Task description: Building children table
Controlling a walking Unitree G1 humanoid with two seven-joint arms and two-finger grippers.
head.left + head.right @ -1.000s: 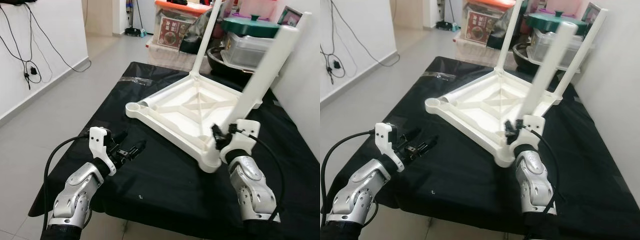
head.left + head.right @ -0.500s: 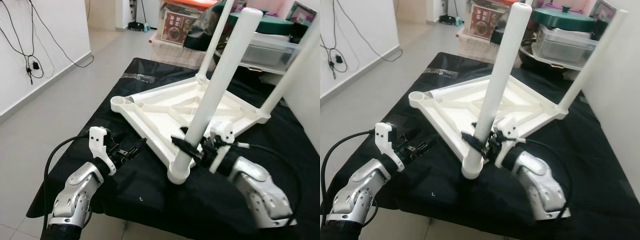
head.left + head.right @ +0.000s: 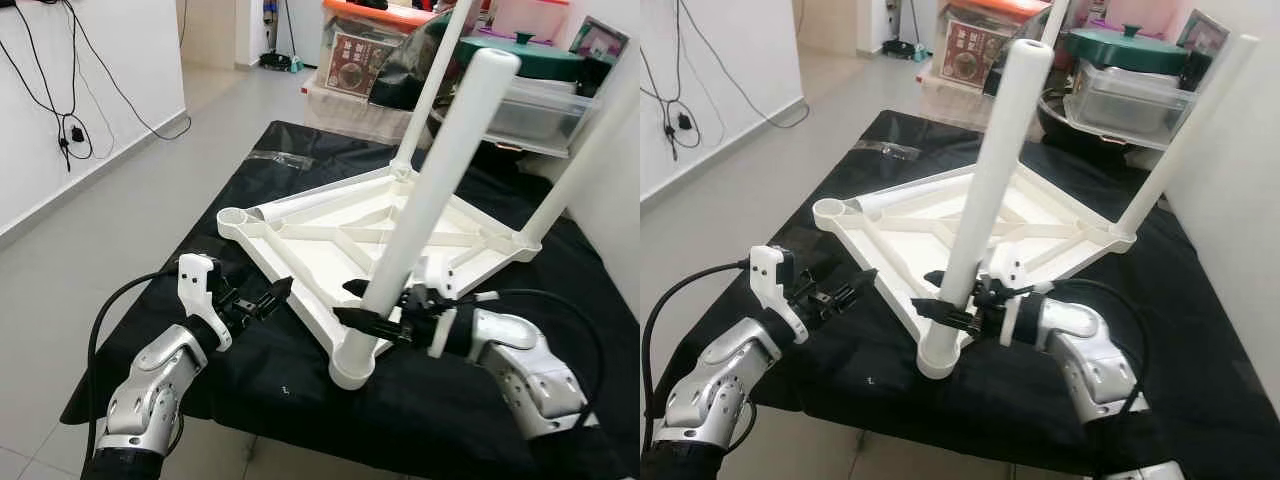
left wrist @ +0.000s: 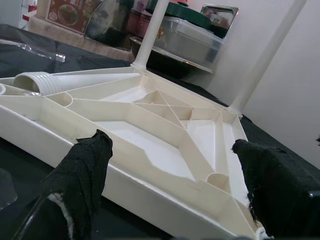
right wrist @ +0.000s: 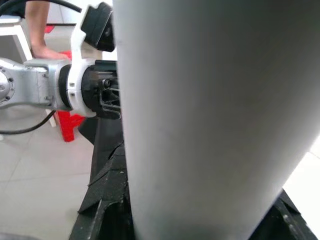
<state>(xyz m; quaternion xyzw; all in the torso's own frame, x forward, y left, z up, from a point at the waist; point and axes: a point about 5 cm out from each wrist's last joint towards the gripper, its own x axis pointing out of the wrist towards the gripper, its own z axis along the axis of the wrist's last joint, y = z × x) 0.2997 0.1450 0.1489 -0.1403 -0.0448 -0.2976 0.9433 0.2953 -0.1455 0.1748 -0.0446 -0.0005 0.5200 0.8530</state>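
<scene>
Inverted white table top (image 3: 350, 235) lies on the black worktop (image 3: 470, 400). Right pincer (image 3: 362, 318) clamps the near leg (image 3: 430, 200), tilted in its corner socket; cross-threading is the risk. Left pincer (image 3: 262, 298), fingers apart, hovers beside the near-left edge. Loose leg (image 4: 75, 80) awaits.

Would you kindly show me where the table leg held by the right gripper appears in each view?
Left eye: table leg, centre, slanting up.
Right eye: centre.
Left wrist: not in it.
Right wrist: close-up grey column.
Shared landmark: the left gripper, beside the upturned tabletop.
</scene>
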